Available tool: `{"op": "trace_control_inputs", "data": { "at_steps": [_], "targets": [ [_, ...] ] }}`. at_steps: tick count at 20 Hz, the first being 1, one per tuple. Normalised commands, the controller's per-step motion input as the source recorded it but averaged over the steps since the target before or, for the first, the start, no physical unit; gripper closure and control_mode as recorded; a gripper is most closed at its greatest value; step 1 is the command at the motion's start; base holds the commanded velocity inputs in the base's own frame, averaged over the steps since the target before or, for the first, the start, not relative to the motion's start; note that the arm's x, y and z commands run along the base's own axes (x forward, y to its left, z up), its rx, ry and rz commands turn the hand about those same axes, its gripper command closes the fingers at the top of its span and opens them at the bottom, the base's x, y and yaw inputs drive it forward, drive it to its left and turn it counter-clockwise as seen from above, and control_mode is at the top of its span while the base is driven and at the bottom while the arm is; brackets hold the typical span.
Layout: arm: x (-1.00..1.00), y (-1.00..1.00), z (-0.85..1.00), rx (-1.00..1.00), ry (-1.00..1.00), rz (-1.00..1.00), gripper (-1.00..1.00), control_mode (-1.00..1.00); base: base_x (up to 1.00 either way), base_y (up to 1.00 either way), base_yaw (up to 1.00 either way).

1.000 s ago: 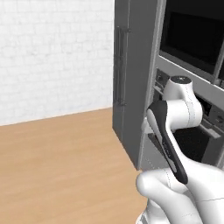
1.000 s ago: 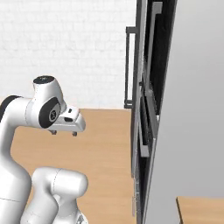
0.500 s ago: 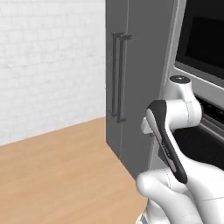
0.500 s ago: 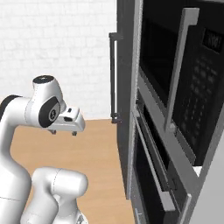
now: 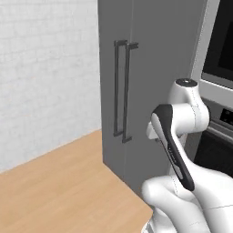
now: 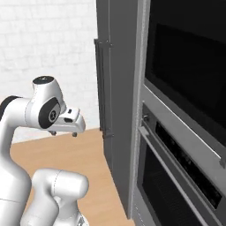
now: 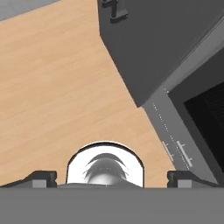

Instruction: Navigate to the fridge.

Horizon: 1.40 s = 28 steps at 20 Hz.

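The fridge (image 5: 154,68) is a tall matte-grey unit right ahead in the left base view, with two long dark vertical handles (image 5: 122,91) at its centre seam. From the right base view I see the fridge (image 6: 120,79) edge-on, its handles (image 6: 104,88) sticking out toward the room. My gripper (image 6: 64,133) hangs folded in front of the arm, pointing down at the floor, apart from the fridge. The hand view shows the gripper (image 7: 113,178) open, tips wide apart, nothing between them, and the fridge's base (image 7: 162,39) at the top.
A grey column with dark-glass built-in ovens (image 6: 185,114) stands directly right of the fridge, close to my base. Light wood floor (image 5: 54,186) stretches left and in front. A white brick wall (image 5: 45,73) closes the back left.
The whole picture has shifted: the base has moved, so the fridge now looks larger and more centred in the left base view. The arm's pose is unchanged.
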Motion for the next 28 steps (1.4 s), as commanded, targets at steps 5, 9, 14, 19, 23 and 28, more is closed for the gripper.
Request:
{"op": "trace_control_inputs", "data": {
  "at_steps": [5,9,14,19,23,28],
  "targets": [
    [0.00,0.00,0.00,0.00,0.00,0.00,-1.00,1.00,0.21,0.70,-0.44],
    [0.00,0.00,0.00,0.00,0.00,0.00,-1.00,1.00,0.10,0.75,-0.47],
    [0.00,0.00,0.00,0.00,0.00,0.00,-1.00,1.00,0.24,0.90,-0.51],
    [0.00,0.00,0.00,0.00,0.00,0.00,-1.00,1.00,0.34,0.96,-0.53],
    [0.00,0.00,0.00,0.00,0.00,0.00,-1.00,1.00,0.15,0.86,-0.51],
    [0.00,0.00,0.00,0.00,0.00,0.00,-1.00,1.00,0.10,0.81,-0.50]
  ]
}}
